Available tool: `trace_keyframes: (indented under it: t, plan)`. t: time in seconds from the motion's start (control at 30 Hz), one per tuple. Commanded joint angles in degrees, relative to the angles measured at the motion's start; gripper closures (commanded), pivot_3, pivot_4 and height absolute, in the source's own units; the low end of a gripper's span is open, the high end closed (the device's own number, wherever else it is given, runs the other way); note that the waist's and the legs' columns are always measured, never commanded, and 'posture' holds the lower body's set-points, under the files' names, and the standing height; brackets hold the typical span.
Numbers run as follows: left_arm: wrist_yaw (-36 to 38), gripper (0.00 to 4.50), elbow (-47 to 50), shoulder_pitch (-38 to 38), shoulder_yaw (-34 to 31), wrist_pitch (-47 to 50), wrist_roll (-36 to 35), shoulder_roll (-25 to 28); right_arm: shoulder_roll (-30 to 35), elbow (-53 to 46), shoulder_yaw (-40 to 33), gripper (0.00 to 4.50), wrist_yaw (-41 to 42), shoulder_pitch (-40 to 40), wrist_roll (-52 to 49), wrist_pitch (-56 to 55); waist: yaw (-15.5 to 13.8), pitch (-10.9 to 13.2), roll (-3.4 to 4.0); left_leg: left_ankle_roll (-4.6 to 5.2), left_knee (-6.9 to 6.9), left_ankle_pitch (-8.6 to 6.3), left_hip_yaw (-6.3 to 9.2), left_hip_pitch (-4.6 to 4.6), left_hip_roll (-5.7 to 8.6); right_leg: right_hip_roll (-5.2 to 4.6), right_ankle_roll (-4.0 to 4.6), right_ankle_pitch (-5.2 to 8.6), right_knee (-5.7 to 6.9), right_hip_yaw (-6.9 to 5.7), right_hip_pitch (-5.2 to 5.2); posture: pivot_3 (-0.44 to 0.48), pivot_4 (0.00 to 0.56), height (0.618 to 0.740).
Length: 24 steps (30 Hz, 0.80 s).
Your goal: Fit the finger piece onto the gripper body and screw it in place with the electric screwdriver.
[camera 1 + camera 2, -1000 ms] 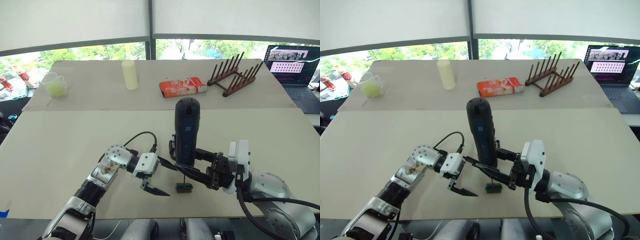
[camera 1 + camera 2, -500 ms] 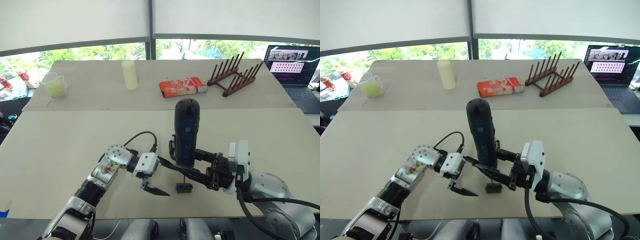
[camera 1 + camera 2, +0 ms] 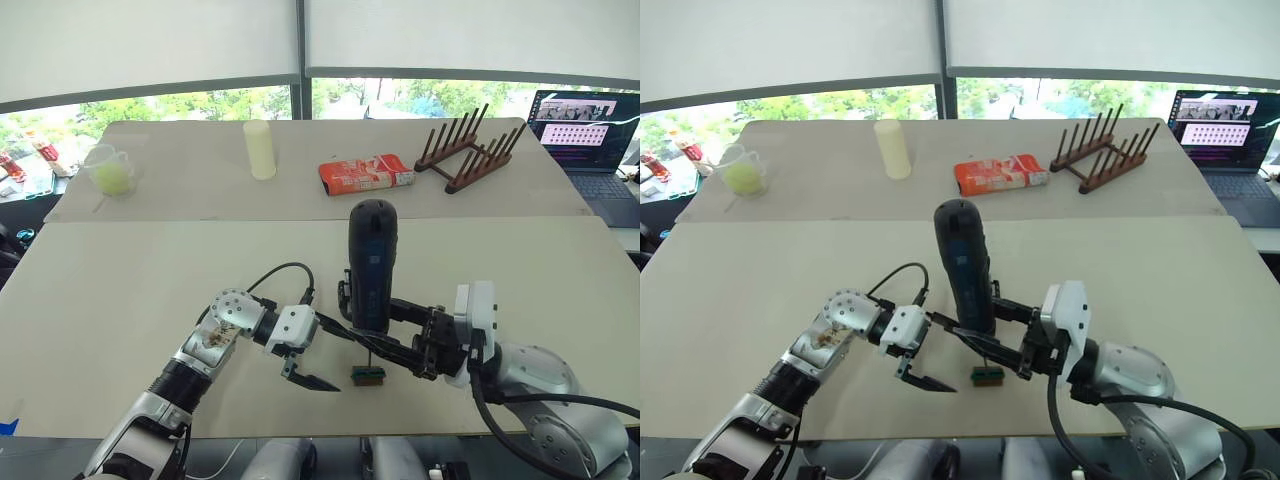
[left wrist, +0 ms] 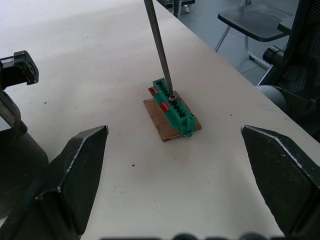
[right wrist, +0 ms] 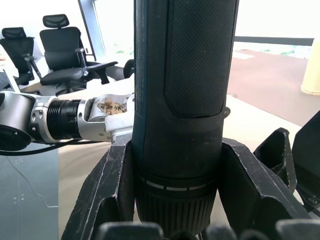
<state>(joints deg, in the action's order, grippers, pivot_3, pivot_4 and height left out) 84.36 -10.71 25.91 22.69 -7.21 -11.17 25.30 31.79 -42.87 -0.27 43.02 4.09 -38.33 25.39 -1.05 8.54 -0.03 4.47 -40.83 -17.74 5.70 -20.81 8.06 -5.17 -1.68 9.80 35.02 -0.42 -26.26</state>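
The right hand (image 3: 395, 335) is clamped around the electric screwdriver (image 3: 371, 265), which stands upright near the front edge of the surface (image 3: 120, 290). Its thin metal bit (image 4: 159, 50) comes down onto a screw in the top of a small green block (image 4: 175, 107) that sits on a brown card. The left hand (image 3: 312, 355) hovers just beside that block with its 2 black fingers (image 4: 82, 165) spread wide apart and nothing between them. As for progress, the bit is seated on the green block, not on any black linkage assembly, and I cannot make out a gripper body or a loose finger piece anywhere on the surface. So the fitting step looks not yet done, and the screwing seems aimed at a different part; both steps of the task appear to remain. Farther back lie a red carton (image 3: 366, 172), a wooden rack (image 3: 470, 150) and a pale cylinder (image 3: 260, 150).
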Motion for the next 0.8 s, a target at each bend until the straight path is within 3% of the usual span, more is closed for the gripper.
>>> trace_keyframes:
  t: [0.03,0.8]
  plan:
    - [-0.2,0.0,1.7,0.4,-0.3,0.0,-0.5,0.2,-0.6,-1.8,-0.2,2.58,0.5,-0.3,-0.5,-2.9,0.0,0.0,0.0,0.0,0.0,0.0,0.0,0.0,0.0,0.0,0.0,0.0,0.0,0.0,0.0,0.0,0.15,0.74]
    - [-0.6,0.0,0.8,1.0,-0.5,-0.2,-0.4,0.1,-1.5,-1.8,0.2,2.58,0.8,-0.6,0.1,-2.3,0.0,0.0,0.0,0.0,0.0,0.0,0.0,0.0,0.0,0.0,0.0,0.0,0.0,0.0,0.0,0.0,0.15,0.74]
